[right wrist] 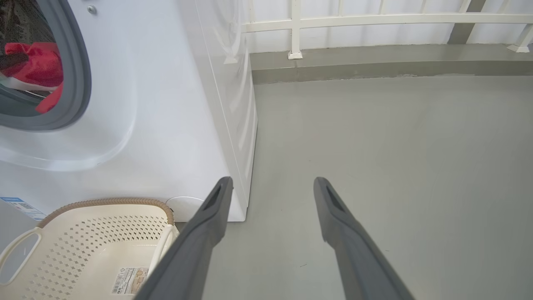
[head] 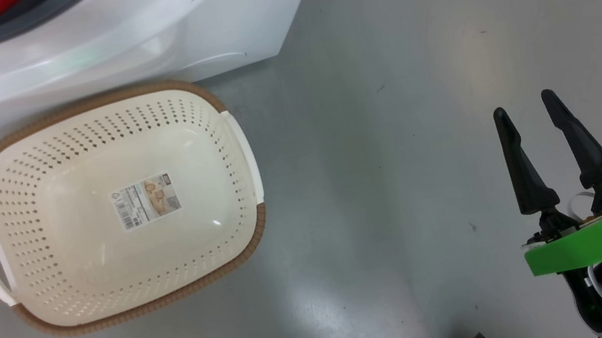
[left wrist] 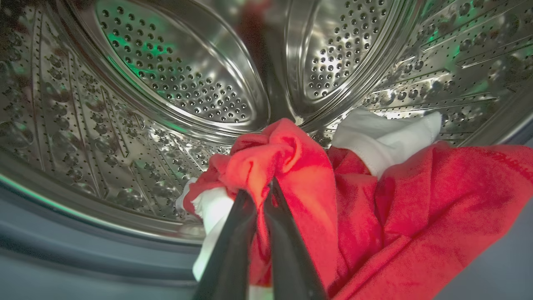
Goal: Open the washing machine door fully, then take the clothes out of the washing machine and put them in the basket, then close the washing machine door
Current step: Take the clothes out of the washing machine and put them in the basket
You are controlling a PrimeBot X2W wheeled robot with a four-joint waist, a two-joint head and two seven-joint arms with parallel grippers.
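Left gripper (left wrist: 265, 189), lower centre: jaws clamped on a fold of the clothes (left wrist: 374, 216), which lay inside the steel drum (left wrist: 187, 83) of the washing machine (head: 131, 32). Right gripper (head: 522, 104), lower right: jaws apart, empty. The basket (head: 82, 104) held no garment, so unloading had apparently just begun, with door closing not yet done. The paper label (head: 146, 202) and blue label (right wrist: 16, 206) were too small to read.

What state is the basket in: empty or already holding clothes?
Empty. The basket shows just its paper label; the red clothes sit in the drum, pinched by the left gripper.
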